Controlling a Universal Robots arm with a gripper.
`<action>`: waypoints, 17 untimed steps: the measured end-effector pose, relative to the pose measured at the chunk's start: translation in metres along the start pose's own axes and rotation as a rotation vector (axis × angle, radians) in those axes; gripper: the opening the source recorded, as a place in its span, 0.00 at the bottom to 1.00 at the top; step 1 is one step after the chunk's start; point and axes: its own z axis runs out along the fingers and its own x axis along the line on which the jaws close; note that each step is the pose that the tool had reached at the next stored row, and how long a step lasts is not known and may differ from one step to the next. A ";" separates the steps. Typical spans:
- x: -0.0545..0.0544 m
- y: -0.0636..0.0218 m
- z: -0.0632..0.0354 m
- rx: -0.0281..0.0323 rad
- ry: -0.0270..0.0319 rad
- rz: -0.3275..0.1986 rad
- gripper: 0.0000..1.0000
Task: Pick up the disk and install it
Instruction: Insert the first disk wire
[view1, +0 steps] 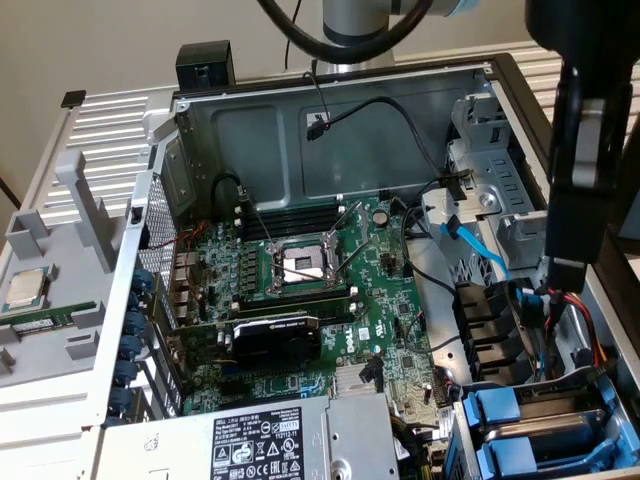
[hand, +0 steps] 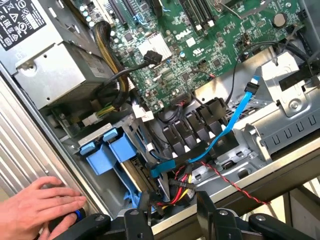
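We judge the blue-framed silver-grey metal disk (hand: 107, 150) already installed, while our black two-finger gripper (hand: 170, 212) hangs spread wide, holding nothing.

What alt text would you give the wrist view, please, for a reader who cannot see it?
The open gripper hangs over an open computer case, near two blue drive carriers and a blue cable. Beyond lie the green motherboard and a grey power supply; a person's hand rests at the case's edge.
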 end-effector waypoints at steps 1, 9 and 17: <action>0.001 0.0018 -0.0003 0.0068 0.0038 -0.004 0.49; 0.005 0.0071 -0.0014 0.0264 0.0231 -0.025 0.49; 0.021 0.0015 0.0004 0.0261 0.0181 -0.046 0.49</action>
